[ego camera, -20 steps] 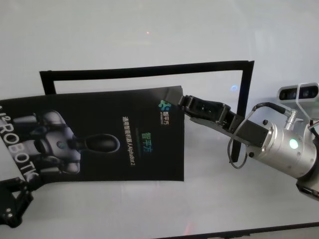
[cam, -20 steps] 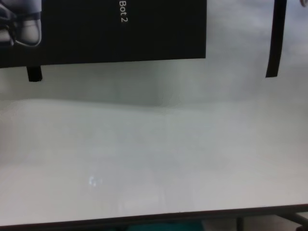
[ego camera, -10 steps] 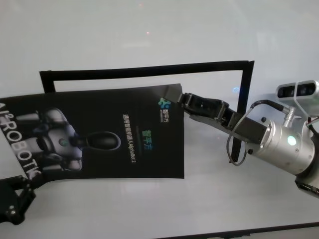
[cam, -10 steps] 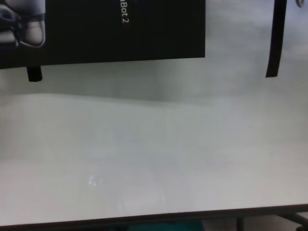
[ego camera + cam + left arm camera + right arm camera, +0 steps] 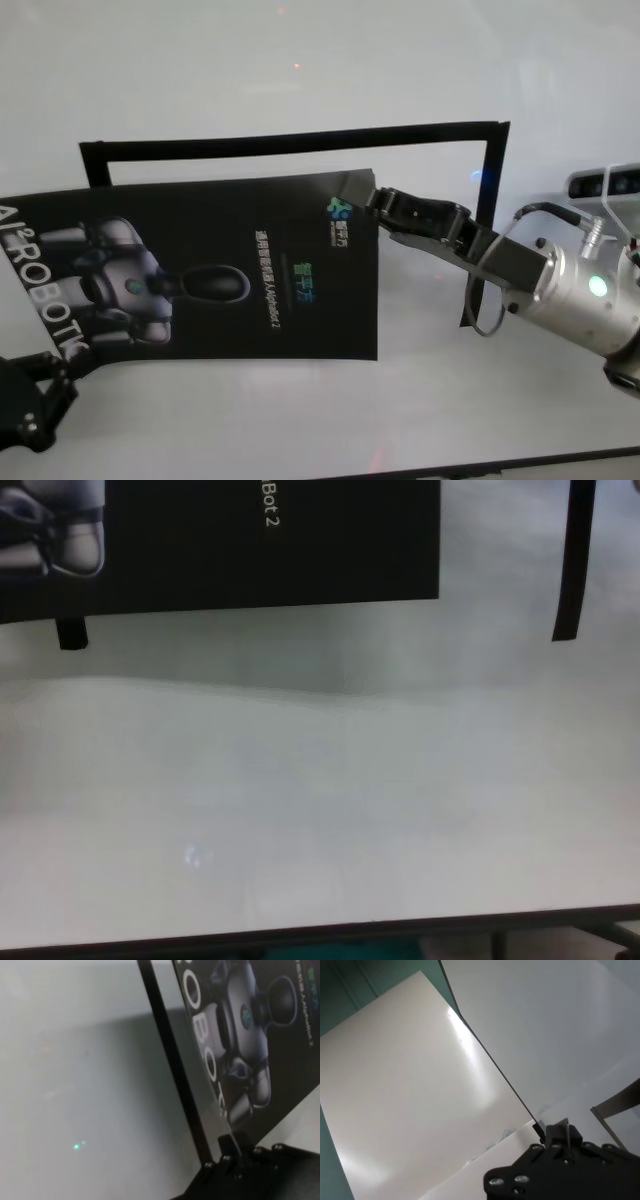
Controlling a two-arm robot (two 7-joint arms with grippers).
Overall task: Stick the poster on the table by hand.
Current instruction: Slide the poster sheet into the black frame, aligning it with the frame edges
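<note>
- There, the poster [image 5: 200, 265] held above the table [image 5: 300, 60], over the black tape strips [image 5: 300, 142].
- Right gripper [image 5: 372, 203] clamped on its far right corner.
- Left gripper [image 5: 35, 395] pinched on its near left corner, by the left tape strip.

The poster [image 5: 210, 268] spans the left and centre of the head view, over the table [image 5: 300, 60]. Tape strips [image 5: 300, 142] frame it above and to the right. The right gripper [image 5: 372, 203] meets its upper right corner; the left gripper [image 5: 45, 375] its lower left.
</note>
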